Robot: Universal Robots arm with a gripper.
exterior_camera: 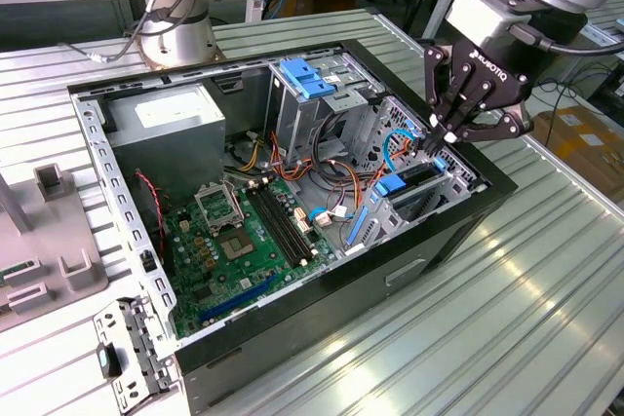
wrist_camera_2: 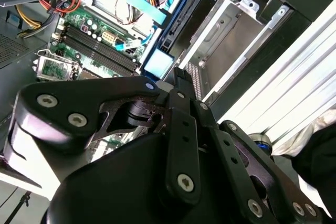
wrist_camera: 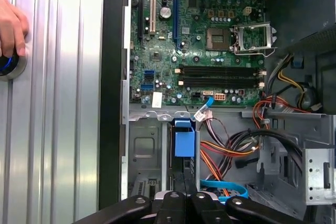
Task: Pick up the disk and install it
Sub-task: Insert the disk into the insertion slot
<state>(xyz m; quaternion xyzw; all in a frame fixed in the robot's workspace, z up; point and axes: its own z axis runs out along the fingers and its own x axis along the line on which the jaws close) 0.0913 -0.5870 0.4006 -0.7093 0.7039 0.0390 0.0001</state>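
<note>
One disk [wrist_camera: 184,148] stands on edge inside the open computer case [wrist_camera: 113,77].

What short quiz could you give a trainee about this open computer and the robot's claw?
1. True or false: the disk lies flat on the motherboard.
2. The claw is nearest which part? A the power supply, B the disk, C the processor socket.
3. Fill in: the plastic frame edging the disk is coloured ____.
Key: 1 false, it stands on edge at the exterior view's right; 2 B; 3 blue.
</note>
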